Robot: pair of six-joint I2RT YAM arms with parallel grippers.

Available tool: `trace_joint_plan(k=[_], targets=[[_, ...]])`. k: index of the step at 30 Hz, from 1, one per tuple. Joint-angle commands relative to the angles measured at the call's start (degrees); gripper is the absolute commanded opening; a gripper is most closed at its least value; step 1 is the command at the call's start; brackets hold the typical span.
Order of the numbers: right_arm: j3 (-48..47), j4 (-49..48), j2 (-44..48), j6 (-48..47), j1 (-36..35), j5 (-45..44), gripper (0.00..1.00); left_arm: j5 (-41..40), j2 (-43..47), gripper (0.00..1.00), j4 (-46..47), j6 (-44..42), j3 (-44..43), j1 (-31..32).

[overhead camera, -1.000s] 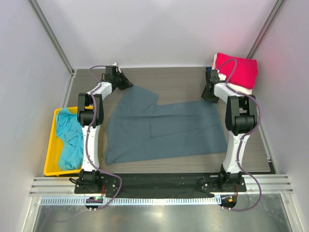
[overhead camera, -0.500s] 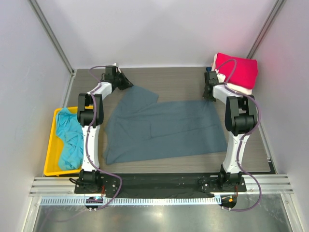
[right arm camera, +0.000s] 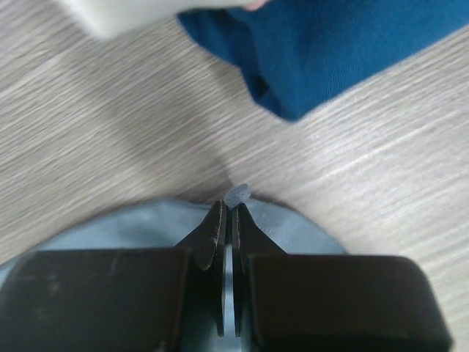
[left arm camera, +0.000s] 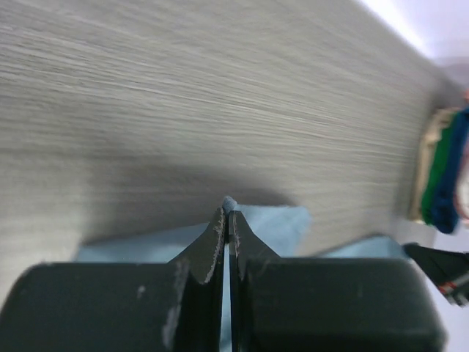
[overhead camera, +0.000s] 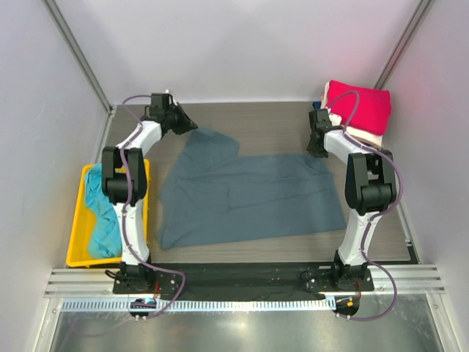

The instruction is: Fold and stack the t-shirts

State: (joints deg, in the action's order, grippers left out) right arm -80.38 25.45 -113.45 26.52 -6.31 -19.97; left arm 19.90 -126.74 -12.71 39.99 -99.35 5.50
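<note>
A large slate grey-blue t-shirt (overhead camera: 245,194) lies spread on the table. My left gripper (overhead camera: 192,127) is shut on its far left corner; a nub of the cloth (left arm camera: 229,203) shows between the tips. My right gripper (overhead camera: 316,152) is shut on its far right corner, cloth (right arm camera: 237,193) pinched at the tips. A folded crimson tee (overhead camera: 359,106) tops a stack at the far right, with a cream one (overhead camera: 364,135) under it and a navy one (right arm camera: 330,44) in the right wrist view. A teal tee (overhead camera: 105,210) lies in the bin.
A yellow plastic bin (overhead camera: 78,238) stands at the table's left edge. White walls close in the back and sides. The stack of folded tees (left arm camera: 443,172) shows at the right edge of the left wrist view.
My left arm has risen, with little sideways travel. My right gripper has shifted slightly along the shirt's far right corner.
</note>
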Motion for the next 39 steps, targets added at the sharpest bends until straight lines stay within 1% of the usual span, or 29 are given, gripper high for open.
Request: trace_joint_plan(k=[1, 3, 5, 6, 7, 9, 10, 15, 16, 19, 20, 22, 23, 25, 27, 29, 30, 31, 33, 34, 35, 36, 37, 38, 39], targets=[[0.0, 1.4, 5.5, 0.4, -0.9, 0.1, 0.01, -0.1, 9.3, 0.00, -1.0, -1.2, 2.8, 0.0], [0.1, 2.3, 6.5, 0.5, -1.2, 0.2, 0.01, 0.1, 13.1, 0.00, -1.2, -1.2, 5.2, 0.0], [1.2, 2.7, 8.5, 0.5, -1.3, 0.2, 0.01, 0.3, 16.1, 0.00, -1.3, -1.1, 9.3, 0.1], [1.6, 2.7, 9.5, 0.5, -1.3, 0.1, 0.01, 0.1, 19.4, 0.00, -1.4, -1.0, 10.7, 0.2], [2.8, 2.8, 11.1, 0.4, -1.2, 0.0, 0.01, -0.2, 21.1, 0.00, -1.3, -1.1, 14.3, 0.3], [4.3, 2.9, 13.2, 0.2, -1.3, -0.5, 0.01, -0.8, 24.7, 0.00, -1.4, -1.3, 17.8, 0.7], [6.0, 3.0, 15.3, 0.2, -1.2, -0.8, 0.01, -1.3, 28.1, 0.00, -1.4, -1.6, 20.7, 0.7], [10.4, 2.8, 20.7, -0.2, -1.2, -1.7, 0.01, -5.3, 38.7, 0.00, -5.4, -3.9, 28.1, 2.7], [11.7, 2.8, 21.3, -0.2, -1.3, -1.8, 0.01, -5.8, 42.2, 0.00, -6.1, -4.2, 29.4, 3.0], [14.0, 2.9, 23.9, -0.4, -1.2, -2.4, 0.01, -7.3, 47.8, 0.00, -8.4, -4.6, 34.3, 3.4], [14.6, 2.9, 25.0, -0.5, -1.3, -2.4, 0.01, -7.8, 51.6, 0.00, -10.1, -4.6, 35.3, 3.4], [16.0, 2.9, 26.0, -0.5, -1.3, -2.5, 0.01, -9.3, 55.4, 0.00, -12.0, -4.6, 38.3, 3.6], [16.5, 2.9, 26.3, -0.5, -1.3, -2.6, 0.01, -9.6, 59.6, 0.00, -14.0, -4.7, 39.5, 3.7], [17.7, 2.8, 27.1, -0.5, -1.3, -3.0, 0.01, -10.5, 63.7, 0.00, -16.4, -4.4, 41.8, 4.1], [18.9, 2.9, 27.7, -0.3, -1.3, -3.3, 0.01, -12.3, 69.5, 0.00, -20.7, -3.9, 44.0, 4.4], [19.7, 2.8, 27.8, -0.1, -1.2, -4.5, 0.01, -12.8, 73.1, 0.00, -25.2, -1.9, 45.6, 4.6], [20.3, 2.8, 27.8, -0.1, -1.1, -5.1, 0.01, -12.9, 76.8, 0.00, -26.7, -1.0, 46.6, 4.6], [20.5, 2.8, 27.6, 0.2, -0.9, -5.8, 0.01, -13.7, 78.5, 0.00, -30.0, 0.9, 48.4, 4.6], [21.3, 2.8, 27.6, 0.8, 0.0, -6.5, 0.01, -14.1, 83.3, 0.00, -33.2, 3.8, 50.4, 4.6], [21.8, 2.8, 27.9, 1.1, 0.2, -6.6, 0.08, -12.0, 84.9, 0.00, -35.3, 5.8, 52.4, 4.6], [22.1, 2.8, 28.1, 1.3, 0.7, -5.7, 0.20, -10.3, 86.2, 0.02, -36.1, 6.7, 53.3, 4.6], [23.0, 2.9, 28.5, 2.1, 1.2, -5.2, 0.38, -9.0, 87.4, 0.05, -37.1, 7.3, 54.0, 4.6], [23.3, 2.8, 29.3, 2.4, 1.2, -5.1, 0.78, -8.1, 89.9, 0.12, -40.0, 7.7, 54.5, 4.6], [23.6, 2.8, 29.9, 2.6, 1.2, -4.6, 0.89, -7.5, 91.0, 0.28, -41.4, 7.6, 54.5, 4.6], [23.9, 3.1, 30.4, 2.3, 1.2, -4.4, 0.99, -8.3, 93.3, 0.35, -42.9, 7.3, 54.1, 4.6]])
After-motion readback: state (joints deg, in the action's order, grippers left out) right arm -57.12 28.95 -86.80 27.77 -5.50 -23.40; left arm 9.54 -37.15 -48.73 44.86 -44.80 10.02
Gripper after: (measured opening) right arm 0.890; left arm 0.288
